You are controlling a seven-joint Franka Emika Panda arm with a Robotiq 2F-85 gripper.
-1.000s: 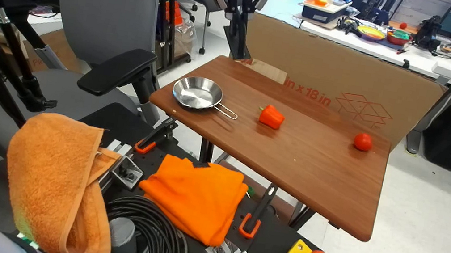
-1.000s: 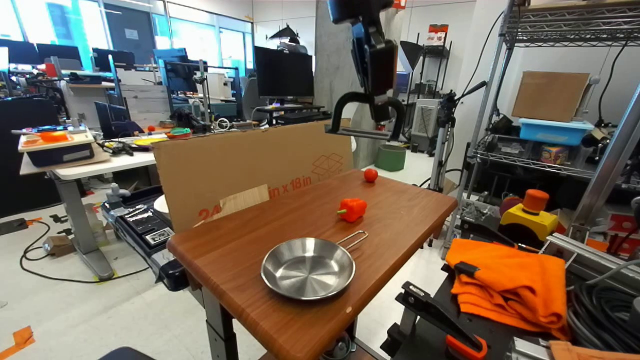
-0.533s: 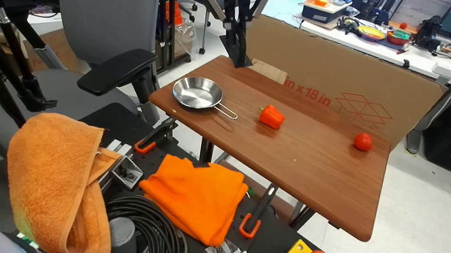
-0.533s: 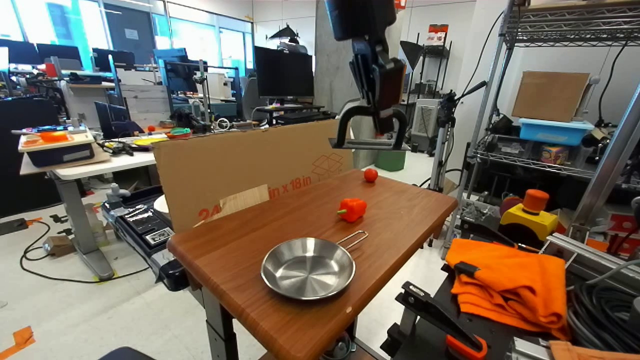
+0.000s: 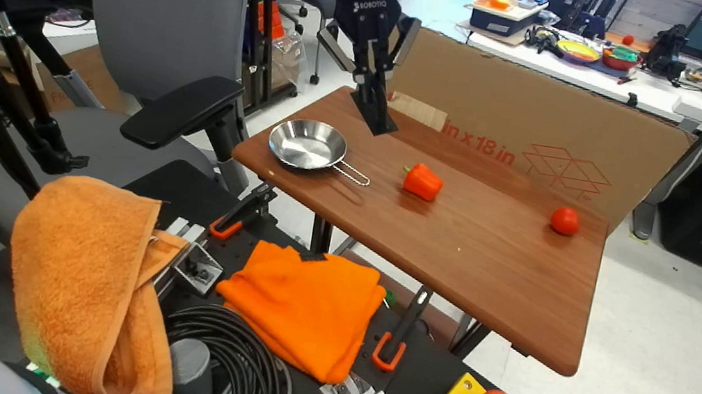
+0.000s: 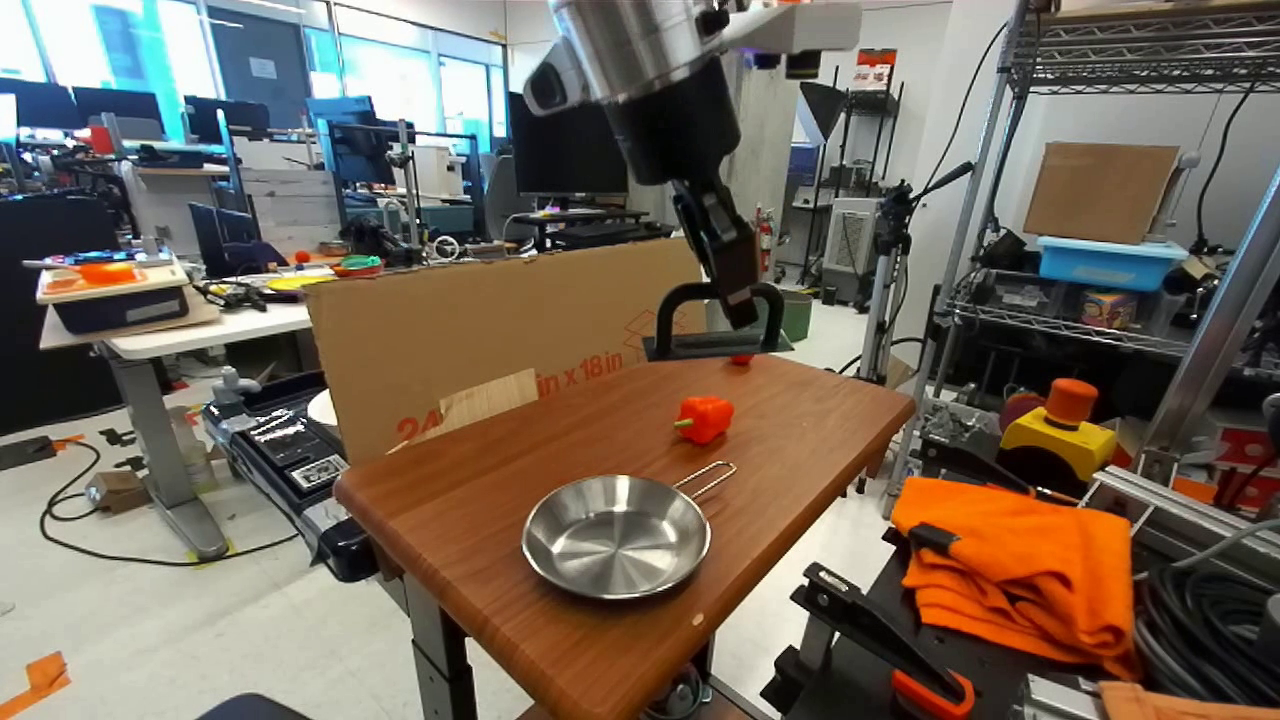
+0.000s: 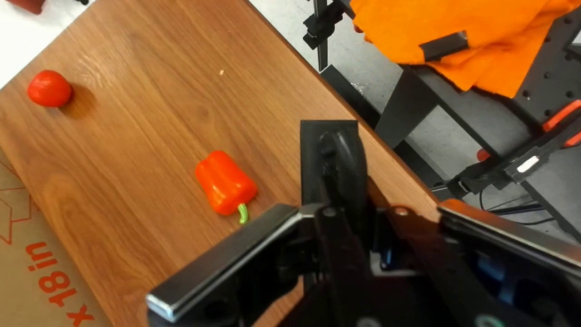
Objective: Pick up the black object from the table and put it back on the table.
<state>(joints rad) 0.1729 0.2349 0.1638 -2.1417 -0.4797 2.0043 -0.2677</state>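
a robot arm (image 6: pixel 635 45) lowers a black object (image 6: pixel 715 348) over a wood-grain bench (image 5: pixel 453 262), its jaws pinched together on the top of the object's loop. in the past second the robot arm has dropped toward the bench, bringing more of itself into an exterior view; a pan (image 6: pixel 615 545), a pepper (image 6: pixel 706 417) and a tomato (image 7: pixel 50 88) have stayed where they were, though the black object, higher a moment ago, now covers part of the tomato in that view. looped on top and flat beneath, the black object (image 5: pixel 375 111) appears to hang in the air, between the pan and the pepper as seen in an exterior view and somewhat back from both; its height above the bench is hard to judge. the descent suggests the pick-up is done and the putting back has begun, with touchdown and release yet to come. the flat underside will likely need to meet the bench squarely, and a landing too close to the pepper or the pan could knock either one.
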